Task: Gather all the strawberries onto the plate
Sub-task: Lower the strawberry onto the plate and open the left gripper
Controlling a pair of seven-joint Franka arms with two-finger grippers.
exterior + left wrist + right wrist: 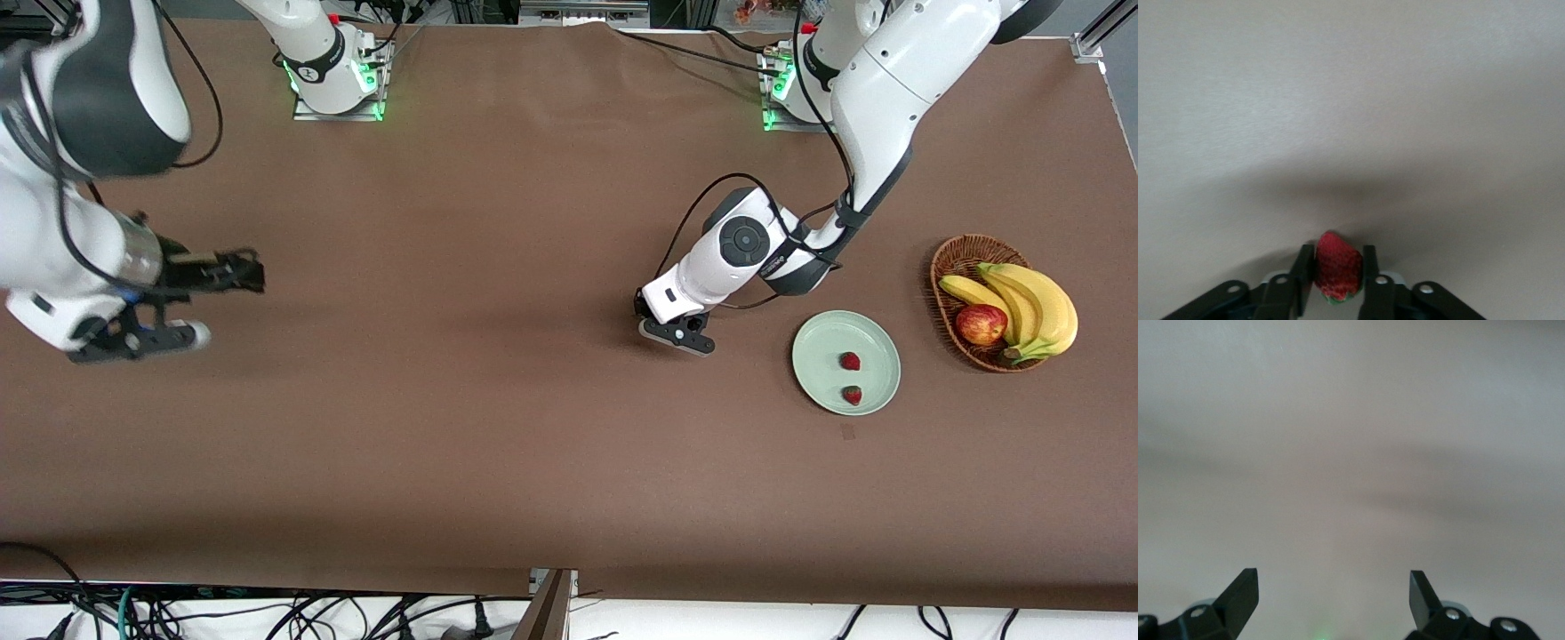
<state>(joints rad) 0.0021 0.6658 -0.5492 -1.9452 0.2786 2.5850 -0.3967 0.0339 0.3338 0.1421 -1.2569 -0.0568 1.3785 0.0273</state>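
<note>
In the left wrist view a small red strawberry (1337,272) with a green cap sits pinched between the black fingers of my left gripper (1337,267), which is shut on it. Seen from the front, the left gripper (677,334) is low over the brown table, beside the plate toward the right arm's end, and its berry is hidden there. The pale green plate (820,348) holds two strawberries, one (851,361) above the other (853,395) in that view. My right gripper (249,272) moves open and empty over the table at the right arm's end, its fingertips (1245,590) wide apart.
A brown wicker basket (953,256) stands beside the plate toward the left arm's end. It holds bananas (1036,302) and a red apple (981,324). Brown cloth covers the whole table. Cables hang along the table edge nearest the front camera.
</note>
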